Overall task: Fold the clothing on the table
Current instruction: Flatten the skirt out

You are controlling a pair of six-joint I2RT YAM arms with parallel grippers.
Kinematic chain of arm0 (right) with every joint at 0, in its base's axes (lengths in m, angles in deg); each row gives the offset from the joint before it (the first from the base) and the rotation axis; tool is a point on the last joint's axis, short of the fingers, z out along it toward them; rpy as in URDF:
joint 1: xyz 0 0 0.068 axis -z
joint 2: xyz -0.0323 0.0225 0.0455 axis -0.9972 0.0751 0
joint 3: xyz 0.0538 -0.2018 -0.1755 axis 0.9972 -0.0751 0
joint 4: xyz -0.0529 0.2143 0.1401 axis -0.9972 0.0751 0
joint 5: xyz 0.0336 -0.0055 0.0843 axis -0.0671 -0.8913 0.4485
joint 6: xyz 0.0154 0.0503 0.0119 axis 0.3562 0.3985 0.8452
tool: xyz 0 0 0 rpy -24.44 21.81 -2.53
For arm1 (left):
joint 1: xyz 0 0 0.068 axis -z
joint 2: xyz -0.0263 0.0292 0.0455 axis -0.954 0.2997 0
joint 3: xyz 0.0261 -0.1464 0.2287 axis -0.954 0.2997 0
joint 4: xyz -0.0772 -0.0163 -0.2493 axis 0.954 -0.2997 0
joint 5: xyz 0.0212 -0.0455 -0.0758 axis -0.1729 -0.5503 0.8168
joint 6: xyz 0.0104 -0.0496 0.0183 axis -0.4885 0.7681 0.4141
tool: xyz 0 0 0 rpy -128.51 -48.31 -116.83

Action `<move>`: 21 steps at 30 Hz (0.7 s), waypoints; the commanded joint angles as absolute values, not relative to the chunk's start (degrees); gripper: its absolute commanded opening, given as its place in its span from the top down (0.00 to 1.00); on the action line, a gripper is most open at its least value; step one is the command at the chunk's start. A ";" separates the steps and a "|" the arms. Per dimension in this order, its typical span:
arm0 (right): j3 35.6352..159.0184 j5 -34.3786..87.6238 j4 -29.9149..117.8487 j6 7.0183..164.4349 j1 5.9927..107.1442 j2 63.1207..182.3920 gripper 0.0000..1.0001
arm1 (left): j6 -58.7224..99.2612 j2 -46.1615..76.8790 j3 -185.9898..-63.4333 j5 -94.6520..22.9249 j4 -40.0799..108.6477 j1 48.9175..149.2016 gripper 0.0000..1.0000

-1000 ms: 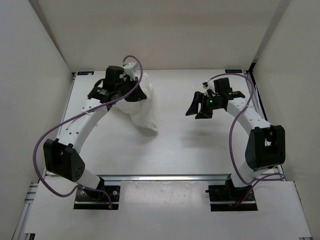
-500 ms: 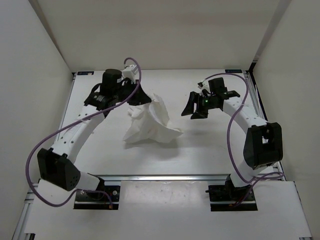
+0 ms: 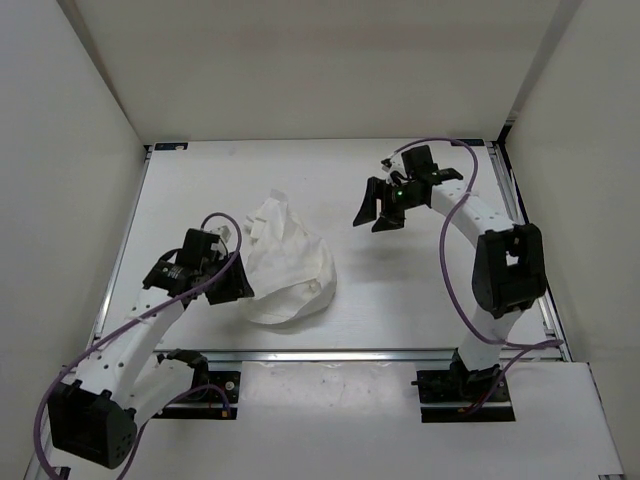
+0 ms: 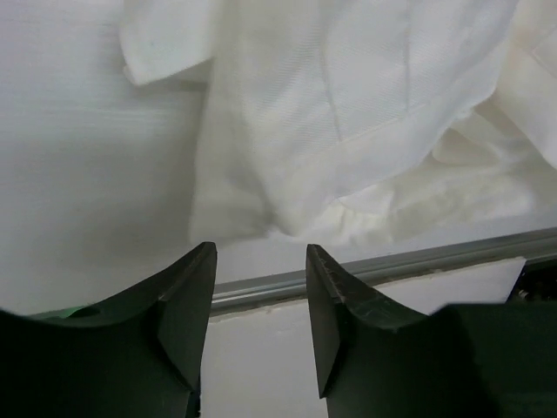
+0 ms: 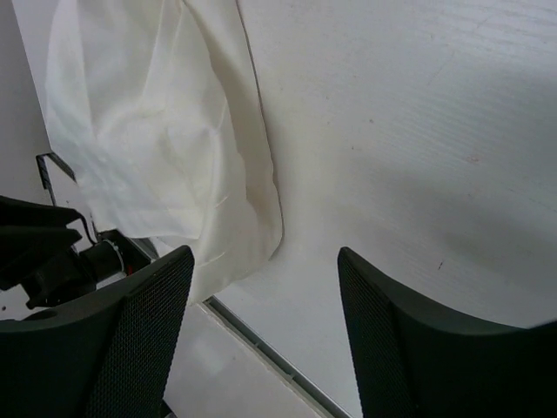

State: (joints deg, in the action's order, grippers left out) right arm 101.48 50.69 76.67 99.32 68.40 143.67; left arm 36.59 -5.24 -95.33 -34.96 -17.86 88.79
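Top external alone shows the whole crumpled clothing [image 3: 288, 262]; left pincer [image 4: 261, 261] and right pincer [image 5: 265, 261] gape, empty.

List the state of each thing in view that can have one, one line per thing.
clothing: crumpled in a loose heap on the table, not yet folded, held by neither gripper
left gripper: open, nothing between its fingers, beside the clothing's edge
right gripper: open wide, empty, apart from the clothing
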 commanded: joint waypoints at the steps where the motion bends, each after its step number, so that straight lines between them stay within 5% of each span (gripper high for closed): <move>1: 107.19 51.76 80.71 97.02 66.80 147.49 0.28 | 38.92 -7.49 -95.09 -38.32 -18.10 90.58 0.42; 5: 113.87 51.68 83.00 95.88 62.59 152.85 0.28 | 39.98 -3.99 -93.94 -34.37 -10.47 84.60 0.42; 21: 112.93 52.47 87.67 92.71 56.25 156.11 0.38 | 37.26 12.38 -96.48 -42.80 -2.96 92.25 0.42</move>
State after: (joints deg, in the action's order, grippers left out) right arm 113.85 52.17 85.68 94.27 55.81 157.03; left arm 38.05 13.77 -95.46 -40.66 -2.36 91.28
